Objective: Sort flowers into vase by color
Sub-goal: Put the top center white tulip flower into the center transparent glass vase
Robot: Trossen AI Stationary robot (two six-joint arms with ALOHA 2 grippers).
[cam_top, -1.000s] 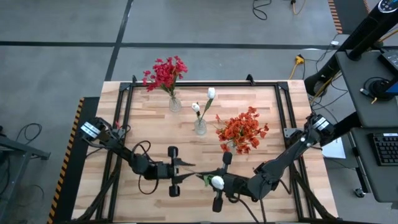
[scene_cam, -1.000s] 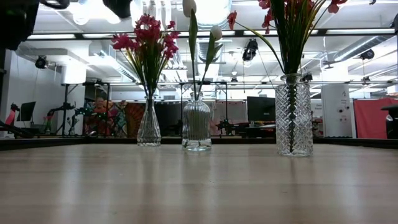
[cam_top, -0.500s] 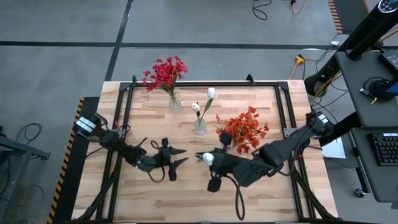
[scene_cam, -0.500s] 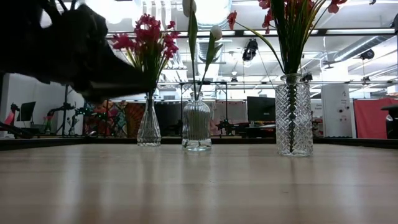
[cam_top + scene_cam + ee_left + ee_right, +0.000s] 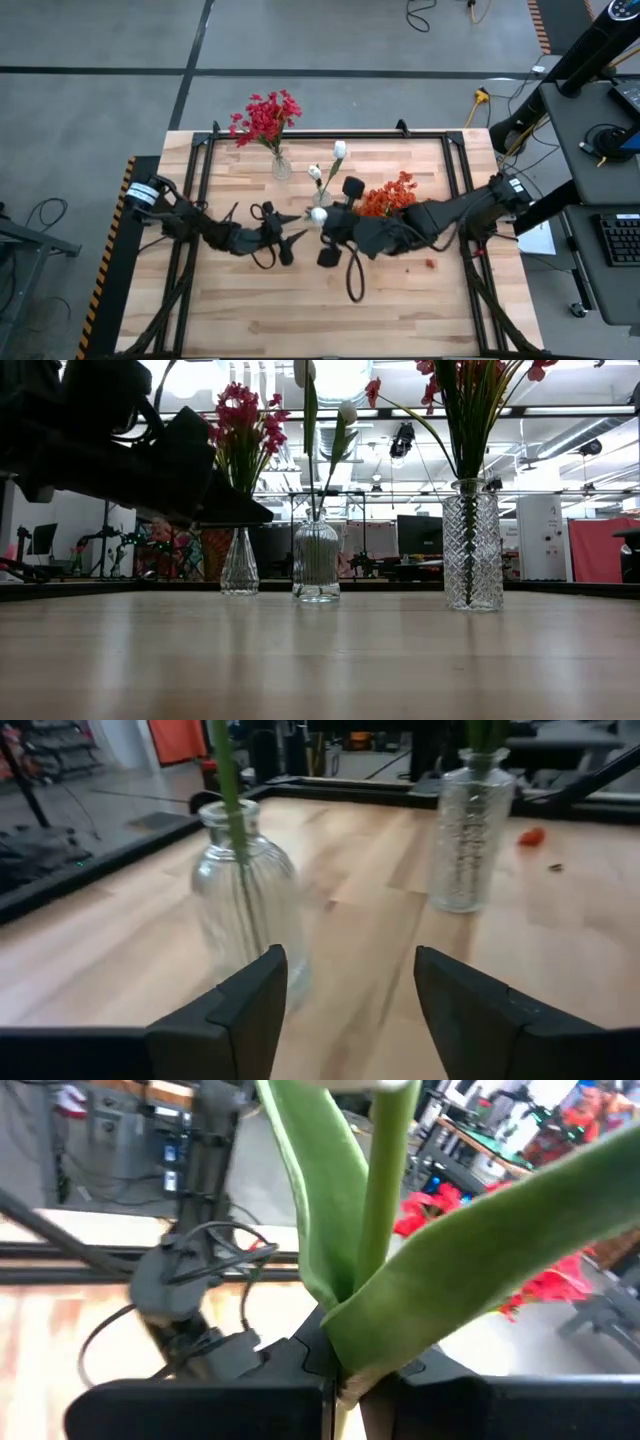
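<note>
Three glass vases stand on the table: crimson-red clusters (image 5: 265, 115) at the far left, white buds (image 5: 339, 150) in the middle vase (image 5: 322, 206), orange-red clusters (image 5: 395, 195) on the right, partly under my right arm. My right gripper (image 5: 322, 230) hovers just near of the middle vase, shut on a white-bud flower (image 5: 319, 213). My left gripper (image 5: 290, 233) is open, close on its left, facing the middle vase (image 5: 245, 910), and touches nothing. In the low view the left arm (image 5: 130, 450) shows dark at upper left. My right gripper pinches the flower's green stalk (image 5: 350, 1355) between its two fingers, just below where the leaves (image 5: 320, 1210) branch off. The fingers come roughly level from the table's right. The flower is lifted clear of the table, its white bud (image 5: 319, 213) beyond the fingertips, beside the middle vase.
A small red petal (image 5: 430, 263) lies on the wood near the right arm. A black frame (image 5: 300, 135) runs around the table's edges. The patterned vase (image 5: 472, 545) with the orange-red flowers stands tall on the right. Bare wood lies toward the near edge.
My right gripper has carried the white-bud flower from near the table's near edge toward the far edge, up to the middle vase. My left gripper has also moved toward the far edge, ending beside the right gripper.
</note>
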